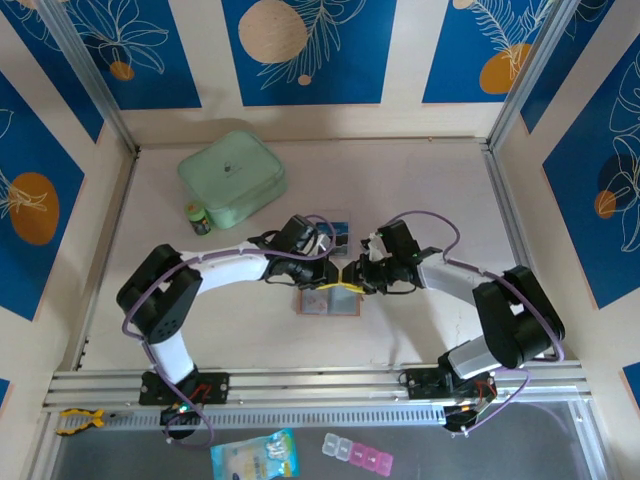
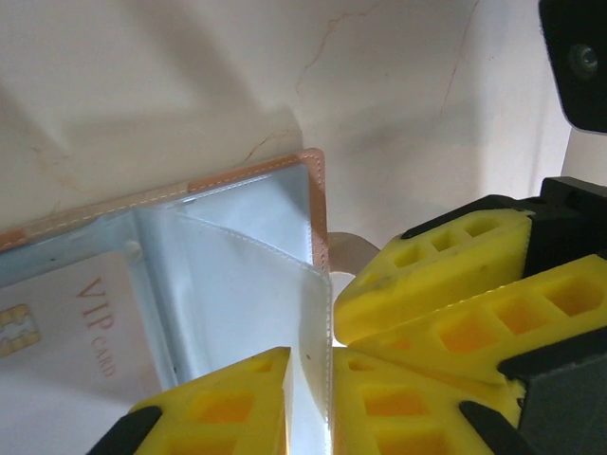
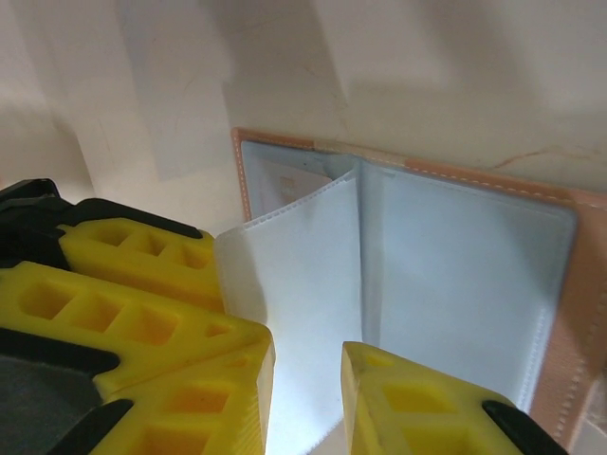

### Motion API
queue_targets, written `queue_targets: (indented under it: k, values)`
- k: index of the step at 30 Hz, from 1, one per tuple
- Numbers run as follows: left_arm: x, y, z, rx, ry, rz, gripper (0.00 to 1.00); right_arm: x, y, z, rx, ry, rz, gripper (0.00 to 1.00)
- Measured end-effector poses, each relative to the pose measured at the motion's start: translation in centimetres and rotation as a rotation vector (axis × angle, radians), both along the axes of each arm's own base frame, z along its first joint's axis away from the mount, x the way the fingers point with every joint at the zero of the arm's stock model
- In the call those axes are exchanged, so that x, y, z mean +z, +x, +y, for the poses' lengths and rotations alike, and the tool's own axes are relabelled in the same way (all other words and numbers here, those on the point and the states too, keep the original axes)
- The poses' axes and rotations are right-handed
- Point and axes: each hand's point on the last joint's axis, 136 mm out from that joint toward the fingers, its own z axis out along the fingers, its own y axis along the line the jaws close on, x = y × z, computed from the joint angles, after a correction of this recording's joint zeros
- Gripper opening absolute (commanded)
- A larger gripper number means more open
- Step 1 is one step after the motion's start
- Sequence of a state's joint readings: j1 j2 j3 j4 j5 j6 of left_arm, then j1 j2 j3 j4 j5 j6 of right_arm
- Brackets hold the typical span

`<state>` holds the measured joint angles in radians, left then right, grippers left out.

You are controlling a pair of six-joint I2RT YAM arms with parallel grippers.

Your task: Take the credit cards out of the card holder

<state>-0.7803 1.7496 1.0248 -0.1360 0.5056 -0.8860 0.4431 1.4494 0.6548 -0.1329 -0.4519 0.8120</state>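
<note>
The card holder [image 1: 330, 299] is being held open on the table [image 1: 430, 190], between the arms. One clear sleeve [image 3: 294, 256] is standing between the slightly open fingers of the left gripper [image 2: 308, 365]. A card [image 2: 66, 322] is being sheltered in the neighbouring pocket. The sleeve should be spread gently, so that the card's edge is exposed without the holder being lifted.

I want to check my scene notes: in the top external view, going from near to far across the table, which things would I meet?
card holder → credit cards → mint-green case
</note>
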Motion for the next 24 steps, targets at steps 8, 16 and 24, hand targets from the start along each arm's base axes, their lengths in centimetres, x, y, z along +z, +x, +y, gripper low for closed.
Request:
queue_targets:
  k: [8, 16, 24]
  values:
    - [0.1, 0.4, -0.9, -0.002, -0.005, 0.001, 0.28, 0.8, 0.1, -1.3, -0.025, -0.011, -0.019, 0.27]
    - [0.5, 1.0, -1.5, -0.003, -0.015, -0.009, 0.33, 1.5, 0.0, -1.9, -0.036, -0.027, -0.039, 0.28]
    - [0.3, 1.0, -1.5, -0.004, -0.011, -0.005, 0.32, 1.4, -0.2, -2.0, -0.036, -0.031, -0.03, 0.28]
